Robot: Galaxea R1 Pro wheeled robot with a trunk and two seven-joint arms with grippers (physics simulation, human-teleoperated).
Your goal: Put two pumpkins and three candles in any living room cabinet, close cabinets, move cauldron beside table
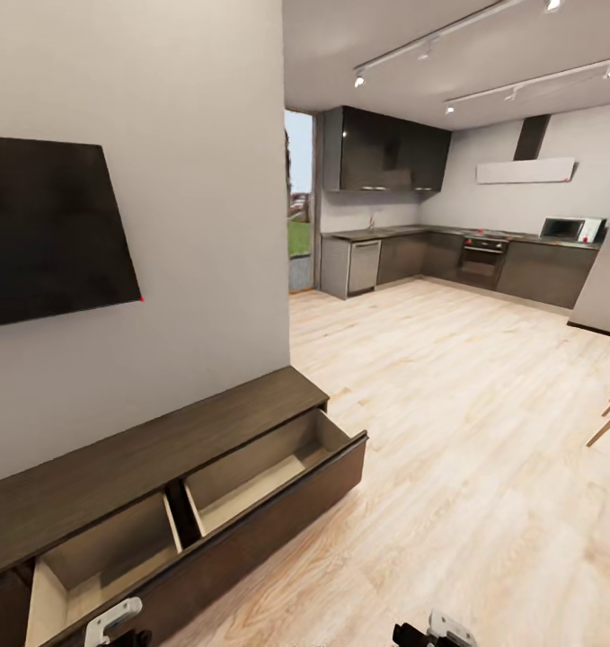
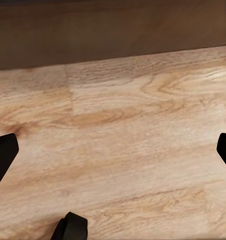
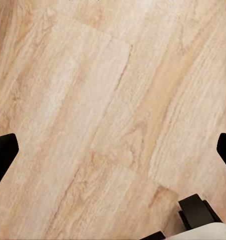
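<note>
The dark cabinet (image 1: pixel 152 449) stands against the wall under a black screen (image 1: pixel 48 229) with 2 drawers pulled out, both pincers spread wide over bare wood floor (image 1: pixel 448 431).

A home: wall television (image 1: pixel 53 229), console cabinet (image 1: pixel 161 503), open kitchen (image 1: pixel 457 256).

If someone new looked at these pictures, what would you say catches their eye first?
Most likely the cabinet against the wall at the head view's lower left, its wide drawer pulled out and showing bare pale compartments. Above it a black screen hangs on the wall, and beyond the pale wood floor stands a dark kitchen. Both wrist views look down on floorboards between open gripper fingers.
</note>
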